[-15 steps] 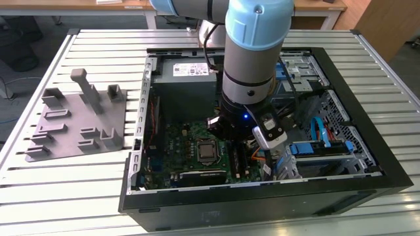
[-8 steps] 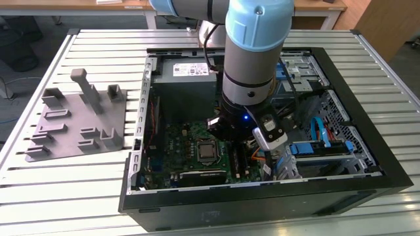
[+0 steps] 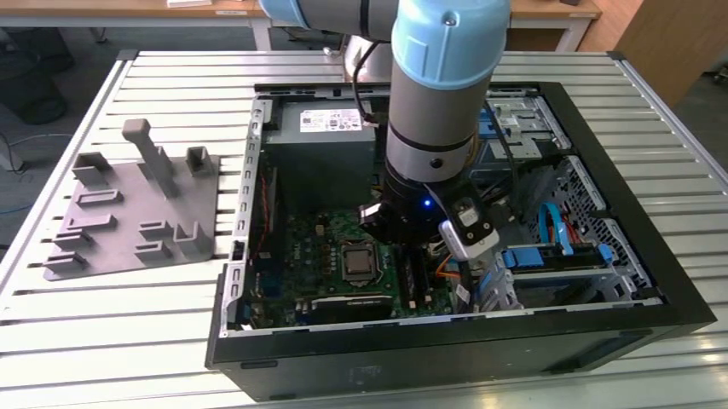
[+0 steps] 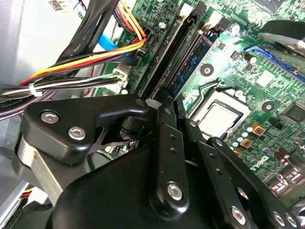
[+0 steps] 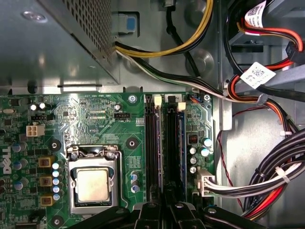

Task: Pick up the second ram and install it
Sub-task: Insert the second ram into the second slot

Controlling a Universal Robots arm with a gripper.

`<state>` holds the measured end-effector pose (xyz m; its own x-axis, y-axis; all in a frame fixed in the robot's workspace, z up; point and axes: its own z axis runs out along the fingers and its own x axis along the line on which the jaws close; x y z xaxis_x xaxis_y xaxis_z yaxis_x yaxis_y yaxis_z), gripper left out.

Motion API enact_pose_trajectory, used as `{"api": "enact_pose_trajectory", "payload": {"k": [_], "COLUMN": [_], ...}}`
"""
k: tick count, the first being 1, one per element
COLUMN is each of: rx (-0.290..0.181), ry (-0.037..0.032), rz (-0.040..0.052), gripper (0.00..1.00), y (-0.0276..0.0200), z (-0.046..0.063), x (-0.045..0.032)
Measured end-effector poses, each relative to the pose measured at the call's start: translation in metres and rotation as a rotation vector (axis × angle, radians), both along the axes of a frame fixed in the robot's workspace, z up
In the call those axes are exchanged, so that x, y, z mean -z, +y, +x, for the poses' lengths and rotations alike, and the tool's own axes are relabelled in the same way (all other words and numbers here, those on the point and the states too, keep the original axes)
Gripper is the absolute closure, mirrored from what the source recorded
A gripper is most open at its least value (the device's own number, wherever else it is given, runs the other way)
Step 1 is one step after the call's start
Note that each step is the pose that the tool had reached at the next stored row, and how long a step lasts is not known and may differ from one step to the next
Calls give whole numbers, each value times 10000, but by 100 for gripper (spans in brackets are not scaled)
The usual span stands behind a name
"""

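A long blue ram stick (image 5: 181,143) (image 4: 193,59) stands seated in the outermost of the black slots on the green motherboard (image 5: 95,114) (image 3: 324,247). I cannot tell whether it is the second ram. My gripper (image 5: 166,202) (image 4: 164,100) (image 3: 415,251) reaches down inside the computer case and hangs low over the slots, farther back than their near ends. Its black fingers (image 4: 162,143) lie close together, closed on a thin thing, most likely a ram stick. The parts of the slots under the fingers are hidden.
The processor socket (image 5: 92,185) (image 4: 219,117) lies beside the slots. Cable bundles (image 5: 267,186) (image 4: 86,62) crowd the other side. A grey power supply (image 3: 324,145) and the case walls (image 3: 455,341) hem the arm in. A grey fixture (image 3: 136,213) sits on the slatted table at the exterior view's left.
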<state>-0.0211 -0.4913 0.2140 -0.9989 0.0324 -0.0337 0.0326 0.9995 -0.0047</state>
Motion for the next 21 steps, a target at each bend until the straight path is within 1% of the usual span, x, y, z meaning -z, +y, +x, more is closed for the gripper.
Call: {"api": "enact_pose_trajectory", "payload": {"k": [7,16,21], "rx": [-69,-70,-71], "ry": [0,0,0], "rz": [10,11,10], "gripper": [86,86,86], "y": [0,0,0], "z": [0,0,0], "x": [11,59,61]}}
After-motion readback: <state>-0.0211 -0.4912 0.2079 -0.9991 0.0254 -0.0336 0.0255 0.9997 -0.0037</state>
